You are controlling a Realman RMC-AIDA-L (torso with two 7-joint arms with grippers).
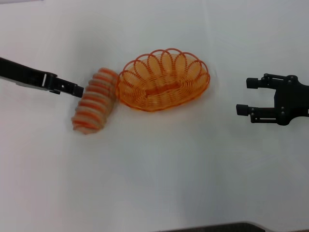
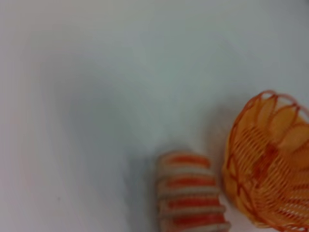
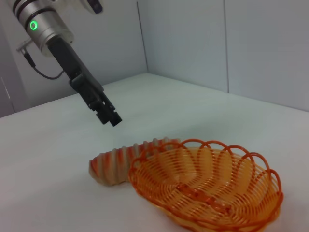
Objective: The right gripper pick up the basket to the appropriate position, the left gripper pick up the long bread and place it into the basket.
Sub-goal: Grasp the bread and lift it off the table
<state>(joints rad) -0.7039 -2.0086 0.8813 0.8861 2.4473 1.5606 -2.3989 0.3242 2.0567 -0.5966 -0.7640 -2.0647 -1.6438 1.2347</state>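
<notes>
Head view: the basket sits upper centre on the white tabletop, empty. The long bread lies just left of it, against the rim, tilted diagonally. The left end effector hovers at the bread's upper left end; its finger state cannot be told. The right end effector is at centre right, fingers apart, well clear of the basket.

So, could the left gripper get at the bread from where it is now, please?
Probably yes: the left gripper hangs above the bread beside its upper end, nothing lies between them, and the basket sits on the bread's far side.
</notes>
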